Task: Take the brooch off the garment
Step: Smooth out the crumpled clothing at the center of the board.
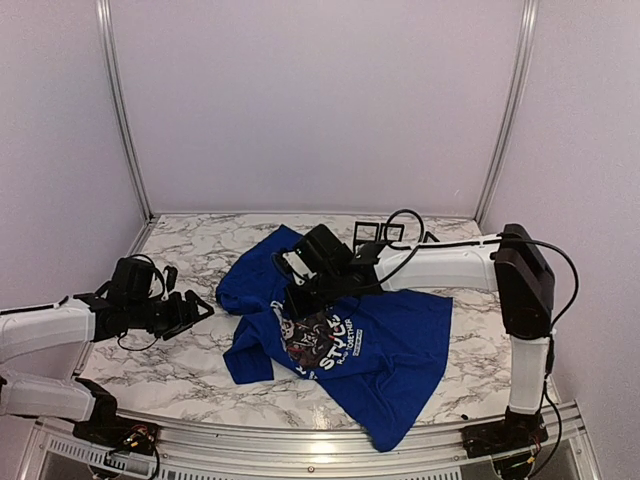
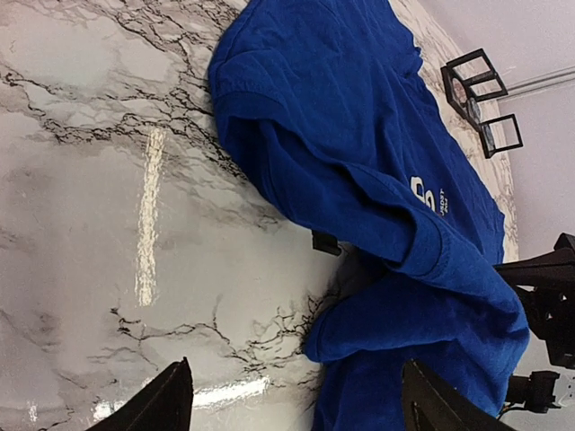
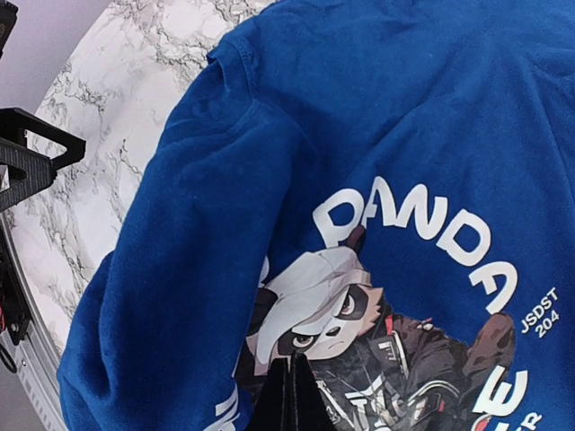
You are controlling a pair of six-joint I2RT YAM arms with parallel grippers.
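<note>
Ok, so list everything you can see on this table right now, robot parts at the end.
T-shirt: one, royal blue with a panda print, crumpled mid-table.
Square frames: two, black, at the back edge behind the shirt.
Small object: one, black, on the marble beside a shirt fold; cannot tell what it is.
Table: one, white marble with grey veins.
Brooch: none that I can make out.
Left gripper: one, black, open, left of the shirt.
Right gripper: one, black, fingers together over the panda print.
</note>
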